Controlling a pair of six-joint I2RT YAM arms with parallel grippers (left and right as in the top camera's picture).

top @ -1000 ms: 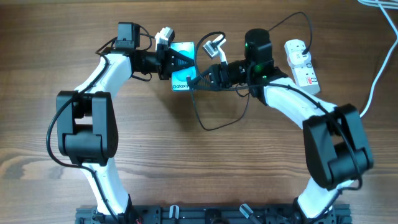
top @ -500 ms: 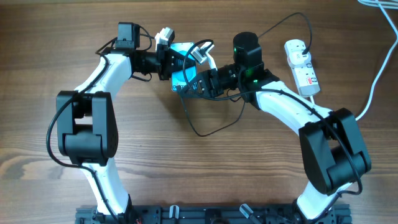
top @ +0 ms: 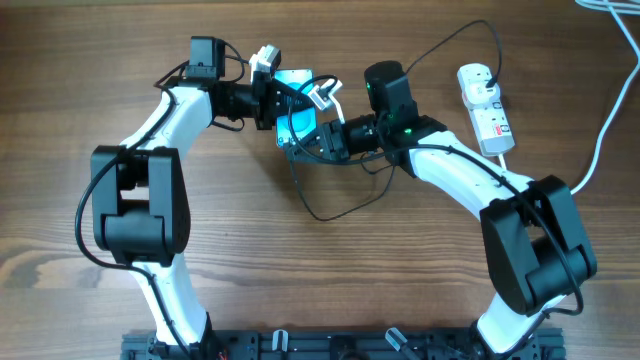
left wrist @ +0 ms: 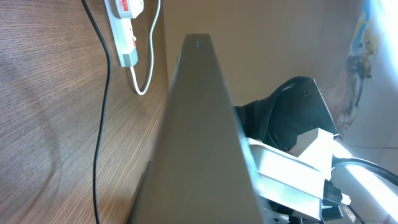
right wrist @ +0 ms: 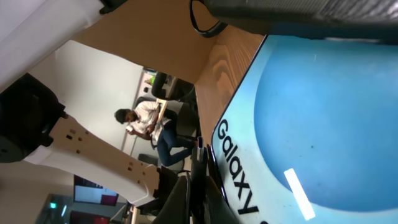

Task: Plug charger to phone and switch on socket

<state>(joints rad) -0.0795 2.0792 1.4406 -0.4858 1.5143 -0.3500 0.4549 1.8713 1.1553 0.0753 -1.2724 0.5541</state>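
The table (top: 300,290) is brown wood with visible grain. Far behind, a person (right wrist: 147,119) sits near a white wall (right wrist: 106,87).

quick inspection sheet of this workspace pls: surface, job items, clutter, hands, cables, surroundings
surface: wooden table, bare wood, no spills seen
job's things: phone held off the wood, screen lit; charger tip at the phone's end, cannot tell if seated; socket lying at the far right, switch state too small to tell
clutter: nothing seen
hands: left hand shut on phone; right hand shut, apparently on the charger tip
cables: charger loops loosely over the table; white cord runs off the right edge
surroundings: seated person in the background
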